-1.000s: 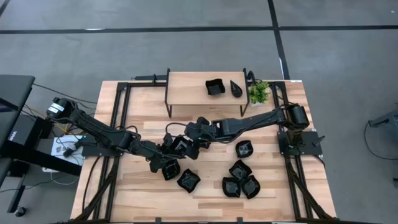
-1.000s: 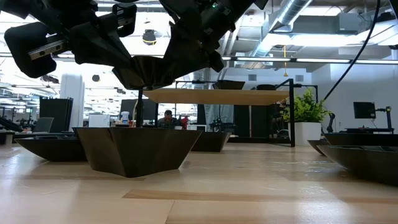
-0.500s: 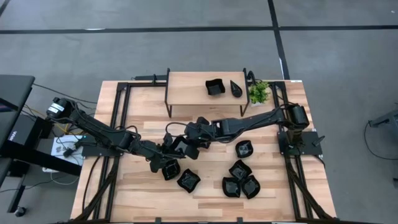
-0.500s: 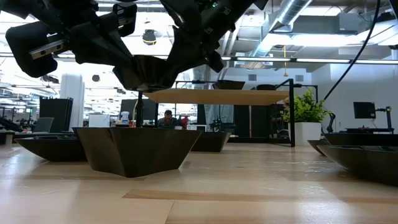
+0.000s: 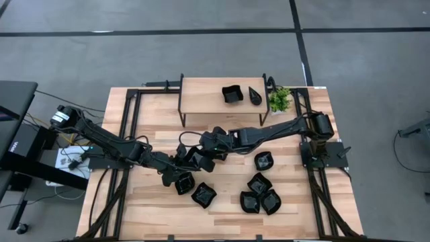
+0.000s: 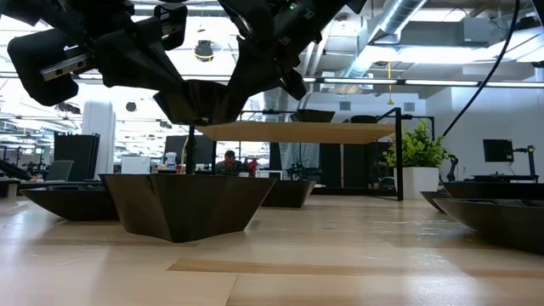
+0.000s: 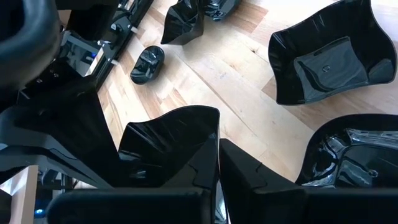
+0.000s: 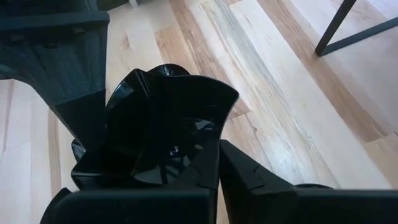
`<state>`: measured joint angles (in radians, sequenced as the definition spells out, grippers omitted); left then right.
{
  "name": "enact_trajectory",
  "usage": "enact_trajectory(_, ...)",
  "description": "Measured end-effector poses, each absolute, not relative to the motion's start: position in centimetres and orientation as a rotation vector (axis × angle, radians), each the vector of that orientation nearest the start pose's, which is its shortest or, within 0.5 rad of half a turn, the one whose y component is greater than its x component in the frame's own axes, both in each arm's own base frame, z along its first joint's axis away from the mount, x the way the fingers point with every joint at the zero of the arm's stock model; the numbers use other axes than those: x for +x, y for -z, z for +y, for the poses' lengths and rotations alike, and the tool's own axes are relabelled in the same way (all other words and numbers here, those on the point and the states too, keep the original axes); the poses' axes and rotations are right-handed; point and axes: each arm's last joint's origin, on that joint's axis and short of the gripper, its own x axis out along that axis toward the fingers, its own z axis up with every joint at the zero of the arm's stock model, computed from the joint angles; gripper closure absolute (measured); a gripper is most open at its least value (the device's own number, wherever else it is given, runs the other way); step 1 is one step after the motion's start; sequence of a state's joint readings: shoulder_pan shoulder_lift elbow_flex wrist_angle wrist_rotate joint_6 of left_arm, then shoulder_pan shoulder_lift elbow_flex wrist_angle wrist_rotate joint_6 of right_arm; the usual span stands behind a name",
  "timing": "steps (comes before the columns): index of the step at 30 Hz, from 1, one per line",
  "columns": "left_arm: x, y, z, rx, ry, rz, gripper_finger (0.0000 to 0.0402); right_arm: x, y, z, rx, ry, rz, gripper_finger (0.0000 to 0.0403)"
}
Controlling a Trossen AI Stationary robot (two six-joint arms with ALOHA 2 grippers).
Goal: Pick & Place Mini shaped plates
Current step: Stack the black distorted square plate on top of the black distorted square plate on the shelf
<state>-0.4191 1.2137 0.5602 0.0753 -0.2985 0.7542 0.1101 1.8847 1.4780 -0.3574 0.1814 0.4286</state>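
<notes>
Both grippers meet over the middle of the table on one glossy black scalloped mini plate (image 5: 194,158), which hangs in the air (image 6: 200,100) above the plates on the table. My left gripper (image 5: 183,163) comes from the table's left and my right gripper (image 5: 203,153) from its right. Each is shut on the plate. Several more black plates rest on their bases on the table: two near the held one (image 5: 185,183) (image 5: 203,194) and a cluster further right (image 5: 259,183). Two plates (image 5: 232,94) (image 5: 254,96) sit on the raised shelf. My left gripper (image 7: 219,146) pinches the plate's upright wall at a rim corner (image 7: 208,121) between its two fingers, reaching in from the table's left. The plate is lifted clear of the table. My right gripper (image 8: 219,144) pinches the opposite rim of the same plate (image 8: 211,124) between its two fingers, coming from the table's right and slanting down. The plate hangs clear, its hollow facing the right wrist camera.
A wooden shelf on black legs (image 5: 201,91) stands at the far side, with a small green potted plant (image 5: 280,99) at its right end. A lone plate (image 5: 264,160) lies right of the grippers. Bare wood lies left of centre (image 5: 144,195).
</notes>
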Motion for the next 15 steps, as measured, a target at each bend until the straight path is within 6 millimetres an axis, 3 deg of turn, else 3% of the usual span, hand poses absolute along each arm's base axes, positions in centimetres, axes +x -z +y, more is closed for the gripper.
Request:
enact_trajectory(9,22.15,-19.75,-8.88,0.932,0.3,0.483,0.0384,41.78,-24.62,4.07,0.305,0.231,0.727,0.0402)
enact_trajectory(15,22.12,-19.7,-8.81,0.884,0.269,0.501,0.0353,41.78,-24.62,4.07,0.307,0.232,0.726,0.0403)
